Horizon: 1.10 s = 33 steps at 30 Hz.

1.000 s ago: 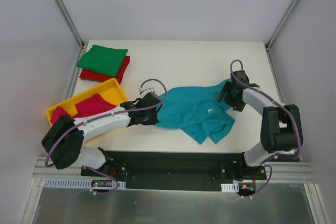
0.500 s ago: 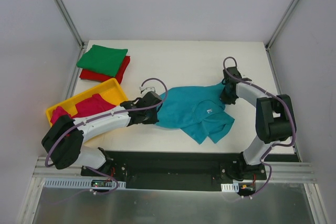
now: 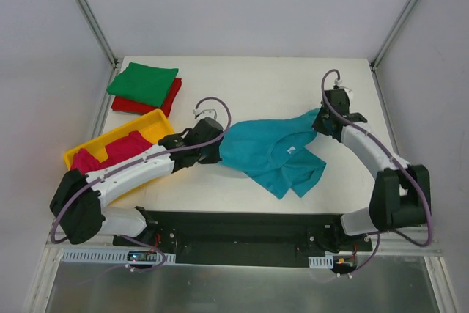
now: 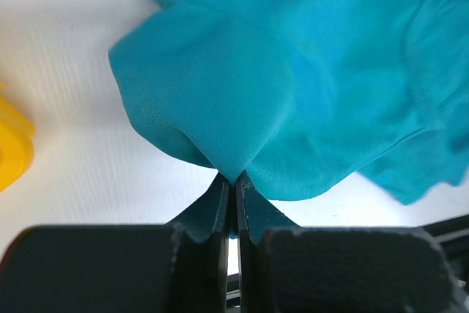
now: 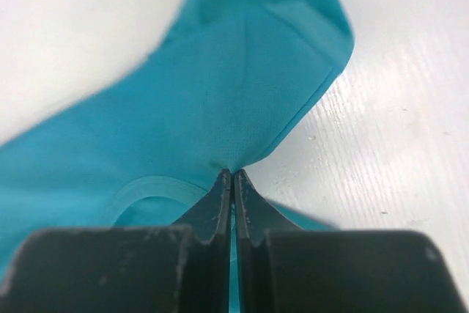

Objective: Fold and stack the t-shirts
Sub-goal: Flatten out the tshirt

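A teal-blue t-shirt (image 3: 267,153) lies crumpled in the middle of the table, stretched between both arms. My left gripper (image 3: 218,150) is shut on its left edge; in the left wrist view the cloth (image 4: 220,100) bunches out from the pinched jaws (image 4: 234,181). My right gripper (image 3: 320,124) is shut on the shirt's upper right corner, and in the right wrist view the fabric (image 5: 242,100) rises from the closed fingertips (image 5: 232,175). A folded green t-shirt (image 3: 143,83) lies on a folded red one (image 3: 170,99) at the back left.
A yellow tray (image 3: 157,124) at the left holds magenta-pink shirts (image 3: 117,150). Metal frame posts (image 3: 88,12) stand at the table's back corners, with grey walls around. The arm bases sit at the near edge.
My right gripper has shut on the teal shirt's corner and pulled it up and slightly toward the back. My left arm has lifted its edge slightly, still shut on it.
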Available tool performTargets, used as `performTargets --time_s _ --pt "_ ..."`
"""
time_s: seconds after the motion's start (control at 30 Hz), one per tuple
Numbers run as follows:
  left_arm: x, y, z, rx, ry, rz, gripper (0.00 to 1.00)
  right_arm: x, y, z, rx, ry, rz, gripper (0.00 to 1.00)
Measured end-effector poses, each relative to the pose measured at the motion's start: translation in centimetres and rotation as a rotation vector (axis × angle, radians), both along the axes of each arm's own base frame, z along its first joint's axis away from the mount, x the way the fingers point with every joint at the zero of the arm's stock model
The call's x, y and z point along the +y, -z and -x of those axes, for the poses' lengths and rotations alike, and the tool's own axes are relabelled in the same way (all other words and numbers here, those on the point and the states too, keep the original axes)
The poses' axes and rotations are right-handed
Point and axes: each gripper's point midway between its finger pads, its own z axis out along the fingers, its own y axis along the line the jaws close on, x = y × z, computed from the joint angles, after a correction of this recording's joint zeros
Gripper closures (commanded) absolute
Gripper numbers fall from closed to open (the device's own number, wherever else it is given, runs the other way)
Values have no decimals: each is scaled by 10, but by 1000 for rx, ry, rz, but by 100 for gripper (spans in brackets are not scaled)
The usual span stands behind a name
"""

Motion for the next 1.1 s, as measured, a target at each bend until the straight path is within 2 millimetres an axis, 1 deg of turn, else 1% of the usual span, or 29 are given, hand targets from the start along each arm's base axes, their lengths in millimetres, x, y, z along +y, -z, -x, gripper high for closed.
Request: performTargets --time_s 0.07,0.17,0.3,0.33,0.4,0.43,0.47,0.57,0.63,0.7,0.73,0.83,0.93,0.97,1.03,1.1 --pt "-5 -28 -8 -57 6 46 100 -1 -36 3 -93 -6 -11 99" --pt "-7 -74 -16 -153 11 117 100 -6 -90 15 -208 -13 -14 99" --pt "-1 -148 -23 -311 15 204 100 -12 -164 34 -352 -30 -16 99" --pt "0 -163 -24 -344 22 221 100 -13 -180 39 -381 -37 -16 99" --pt "5 -202 -23 -423 41 252 100 -14 -214 52 -435 -60 -21 99" --pt "7 -224 -22 -472 55 269 100 -13 -234 59 -467 -76 -26 99" --pt "9 -242 -21 -510 64 285 100 -12 -254 66 -504 -92 -34 99" --pt "18 -307 -10 -650 105 351 100 -11 -310 91 -619 -139 -57 99" --pt "26 -340 1 -723 127 391 100 -10 -337 110 -665 -171 -68 99" --pt "36 -373 16 -801 157 431 100 -6 -369 131 -730 -222 -89 99" --pt "40 -385 23 -835 178 445 100 -3 -385 141 -769 -250 -102 99" --pt "52 -414 41 -920 221 471 100 4 -418 173 -865 -326 -131 99" --pt "62 -435 54 -984 246 484 100 6 -436 202 -927 -375 -146 99" --pt "64 -442 56 -1003 252 484 100 6 -441 209 -942 -387 -147 99" --pt "66 -449 58 -1022 255 481 100 6 -449 217 -966 -402 -145 99" --pt "66 -455 54 -1036 252 464 100 7 -452 218 -971 -407 -141 99"
